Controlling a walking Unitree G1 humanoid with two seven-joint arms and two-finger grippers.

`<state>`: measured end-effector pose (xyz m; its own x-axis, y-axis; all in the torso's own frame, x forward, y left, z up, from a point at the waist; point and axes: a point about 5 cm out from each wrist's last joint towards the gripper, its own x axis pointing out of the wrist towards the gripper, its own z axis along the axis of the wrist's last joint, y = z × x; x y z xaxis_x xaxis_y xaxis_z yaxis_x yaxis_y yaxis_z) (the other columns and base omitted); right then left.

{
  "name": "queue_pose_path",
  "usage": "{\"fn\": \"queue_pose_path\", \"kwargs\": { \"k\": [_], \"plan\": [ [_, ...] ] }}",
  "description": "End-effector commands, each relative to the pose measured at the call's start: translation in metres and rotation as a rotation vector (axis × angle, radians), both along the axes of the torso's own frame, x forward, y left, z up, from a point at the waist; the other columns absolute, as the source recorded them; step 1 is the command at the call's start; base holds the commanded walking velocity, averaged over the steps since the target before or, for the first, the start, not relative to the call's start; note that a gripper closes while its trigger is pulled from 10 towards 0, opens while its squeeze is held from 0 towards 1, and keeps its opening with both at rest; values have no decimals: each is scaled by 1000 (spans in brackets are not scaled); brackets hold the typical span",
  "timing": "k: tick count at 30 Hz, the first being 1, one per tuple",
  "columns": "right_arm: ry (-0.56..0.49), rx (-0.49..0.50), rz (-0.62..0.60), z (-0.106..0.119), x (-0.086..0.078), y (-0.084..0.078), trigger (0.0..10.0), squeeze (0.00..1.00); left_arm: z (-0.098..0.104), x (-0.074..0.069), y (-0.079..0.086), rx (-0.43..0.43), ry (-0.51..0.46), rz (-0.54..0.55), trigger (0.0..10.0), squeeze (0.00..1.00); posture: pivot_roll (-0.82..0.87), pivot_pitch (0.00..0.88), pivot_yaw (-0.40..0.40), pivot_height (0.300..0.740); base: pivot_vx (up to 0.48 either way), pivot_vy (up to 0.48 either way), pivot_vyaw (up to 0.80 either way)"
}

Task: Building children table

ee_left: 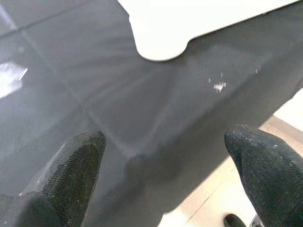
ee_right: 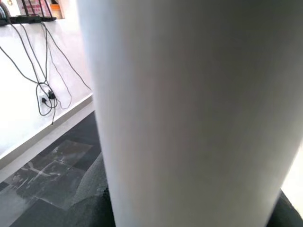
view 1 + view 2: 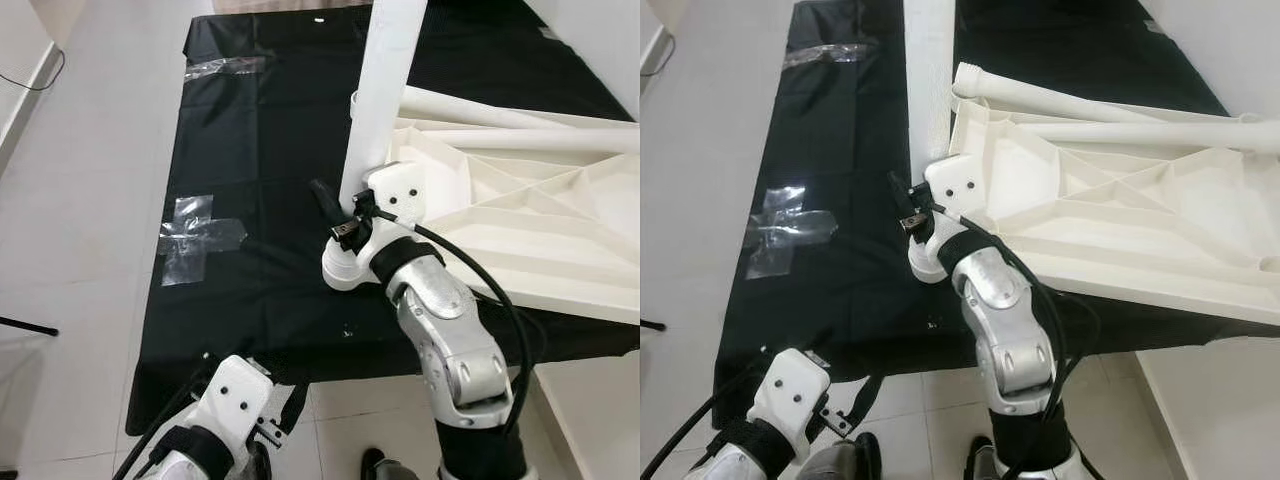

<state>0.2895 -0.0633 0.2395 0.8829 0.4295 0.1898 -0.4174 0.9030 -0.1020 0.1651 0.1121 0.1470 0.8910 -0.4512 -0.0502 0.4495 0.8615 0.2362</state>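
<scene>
A white table top lies upside down, ribs up, on a black sheet. Two loose white legs rest across it. A third white leg stands upright at the top's near left corner. My right gripper is shut on this leg low down, with one black finger showing on its left. In the right wrist view the leg runs close between the fingers. My left gripper hangs open over the sheet's near edge, fingertips wide apart, with the top's rounded corner ahead.
Clear tape patches stick to the sheet on the left. Pale tiled floor surrounds the sheet. A white wall stands at the right. Cables hang on a wall seen from the right wrist. My feet stand at the near edge.
</scene>
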Motion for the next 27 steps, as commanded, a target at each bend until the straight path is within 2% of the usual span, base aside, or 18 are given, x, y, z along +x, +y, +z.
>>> {"fn": "queue_pose_path", "kwargs": {
  "k": [1,9,27],
  "plan": [
    [233,-52,-118,-44,7,-12,10000,0,-6,-2,1,10,25,0,10000,0,19,308,-16,740,0,0,0],
    [215,-12,-180,-34,4,-10,10000,0,-9,3,3,6,25,4,10000,0,0,286,-3,740,0,0,0],
    [152,31,-148,-19,5,2,10000,0,-13,13,7,13,23,12,10000,0,7,250,26,740,0,0,0]
  ]
}}
